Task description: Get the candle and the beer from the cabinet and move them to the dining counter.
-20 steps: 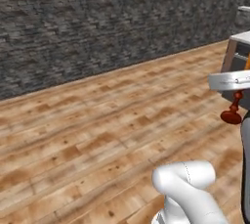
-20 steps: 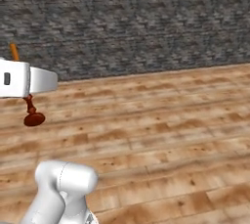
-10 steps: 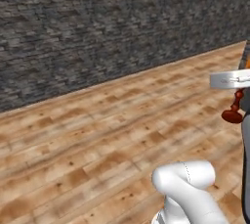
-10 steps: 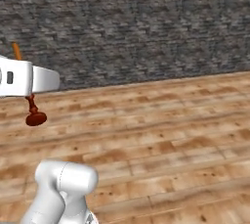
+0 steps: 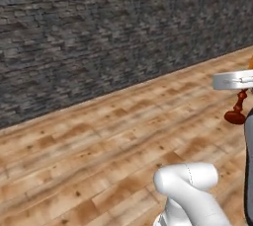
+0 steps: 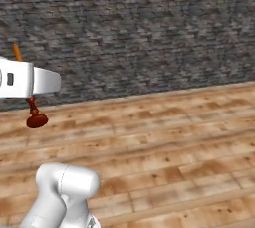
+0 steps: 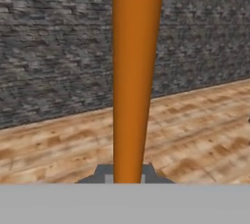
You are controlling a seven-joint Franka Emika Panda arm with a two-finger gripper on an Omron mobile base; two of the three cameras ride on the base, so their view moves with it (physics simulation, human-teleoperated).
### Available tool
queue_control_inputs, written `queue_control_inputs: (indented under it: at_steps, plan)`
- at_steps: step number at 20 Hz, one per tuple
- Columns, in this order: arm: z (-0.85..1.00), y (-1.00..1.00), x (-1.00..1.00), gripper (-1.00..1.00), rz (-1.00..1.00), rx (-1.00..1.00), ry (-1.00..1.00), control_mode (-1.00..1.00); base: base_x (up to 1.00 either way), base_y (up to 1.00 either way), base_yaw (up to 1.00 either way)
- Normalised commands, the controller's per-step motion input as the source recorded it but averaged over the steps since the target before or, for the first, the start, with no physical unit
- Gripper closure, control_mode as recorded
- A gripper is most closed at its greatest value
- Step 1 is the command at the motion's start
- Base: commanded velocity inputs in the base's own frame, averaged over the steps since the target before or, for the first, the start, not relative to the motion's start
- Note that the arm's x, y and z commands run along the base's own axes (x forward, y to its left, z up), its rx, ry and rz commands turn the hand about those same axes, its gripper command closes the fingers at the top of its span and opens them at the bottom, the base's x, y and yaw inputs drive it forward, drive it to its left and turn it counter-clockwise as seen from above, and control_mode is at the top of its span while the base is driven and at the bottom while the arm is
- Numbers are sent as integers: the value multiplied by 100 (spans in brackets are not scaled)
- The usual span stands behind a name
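The thin orange taper candle (image 7: 134, 81) on its small dark red turned holder (image 6: 36, 118) is up in the air, carried by the white two-finger gripper (image 6: 30, 83) — the jaws are nearly closed, pinched on the candle's stem just above the holder. In the right base view the holder's round foot hangs below the white hand and the orange tip pokes out above it, tilted slightly. In the left base view the same dark red holder (image 5: 236, 111) dangles under the gripper (image 5: 242, 83) at the right edge. Beneath lies a brown wooden plank floor (image 5: 99, 161), and behind it a dark grey rough stone wall (image 6: 149, 28) — the candle stands well clear of both.
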Motion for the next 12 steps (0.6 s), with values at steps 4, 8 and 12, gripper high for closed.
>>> queue_control_inputs:
  at_steps: [4,8,12]
  plan:
    - [0,0,0,100,0,0,0,100,100,-3,-7]
    - [0,0,0,100,0,0,0,100,100,0,-12]
    - [0,0,0,100,0,0,0,100,100,0,-21]
